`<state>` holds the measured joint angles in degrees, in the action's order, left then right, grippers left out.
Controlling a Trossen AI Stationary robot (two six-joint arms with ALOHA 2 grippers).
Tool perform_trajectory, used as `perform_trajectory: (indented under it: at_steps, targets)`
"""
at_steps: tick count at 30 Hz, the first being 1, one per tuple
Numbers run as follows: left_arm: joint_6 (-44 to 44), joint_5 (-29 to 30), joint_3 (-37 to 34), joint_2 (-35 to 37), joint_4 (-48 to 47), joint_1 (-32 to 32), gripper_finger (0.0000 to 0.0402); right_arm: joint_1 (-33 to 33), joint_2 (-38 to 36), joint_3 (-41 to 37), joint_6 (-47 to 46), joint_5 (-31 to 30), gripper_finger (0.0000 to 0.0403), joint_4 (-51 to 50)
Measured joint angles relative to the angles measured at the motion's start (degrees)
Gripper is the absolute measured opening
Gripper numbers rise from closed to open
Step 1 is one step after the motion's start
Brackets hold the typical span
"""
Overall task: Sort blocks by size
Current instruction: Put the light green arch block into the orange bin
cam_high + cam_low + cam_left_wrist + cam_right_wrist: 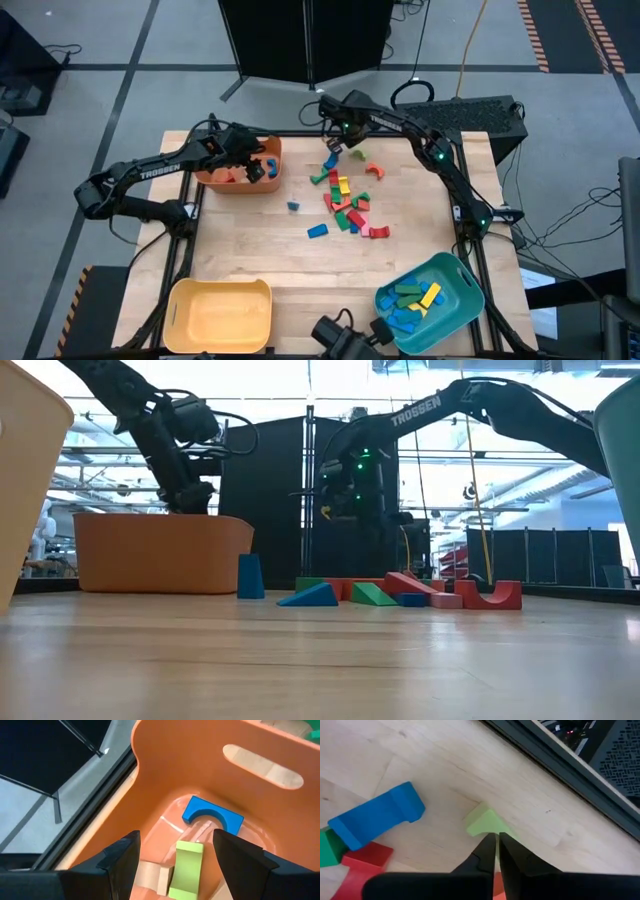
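Several painted blocks (345,205) lie scattered mid-table. My right gripper (335,143) hangs at the table's far edge, pointing down and shut (496,840), with nothing between its fingers. A light green block (485,824) lies on the wood just past the fingertips, and a blue block (375,822) lies beside it. In the low view this gripper (345,510) hangs well above the blocks. My left gripper (258,165) stands open (175,855) over the orange bin (215,180). On the bin's floor lie a blue arch (212,815) and a light green bar (186,870).
A teal bin (450,275) holding blue, green and yellow blocks stands at the near right corner. A yellow bin (220,315) stands at the near left. One small blue block (293,206) stands alone between the orange bin and the pile. Bare wood lies near the front edge.
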<state>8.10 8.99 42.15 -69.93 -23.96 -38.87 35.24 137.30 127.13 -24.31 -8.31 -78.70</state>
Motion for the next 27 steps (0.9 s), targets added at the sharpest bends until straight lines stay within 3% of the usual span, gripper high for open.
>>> perform_trajectory:
  at_steps: [16,21,27]
  targets:
    - [1.70,0.00,0.00,0.00,2.62,0.00,0.0251,-2.45,2.31,-0.06,-1.63,3.85,0.0001,3.07]
    - [1.81,0.00,0.18,0.00,2.44,0.00,0.0251,-2.67,2.33,-0.02,-4.09,-1.82,0.0000,1.33]
    - [1.81,0.00,0.39,0.00,2.46,0.00,0.0251,-1.50,2.37,-0.02,-6.11,-3.37,0.0000,0.28]
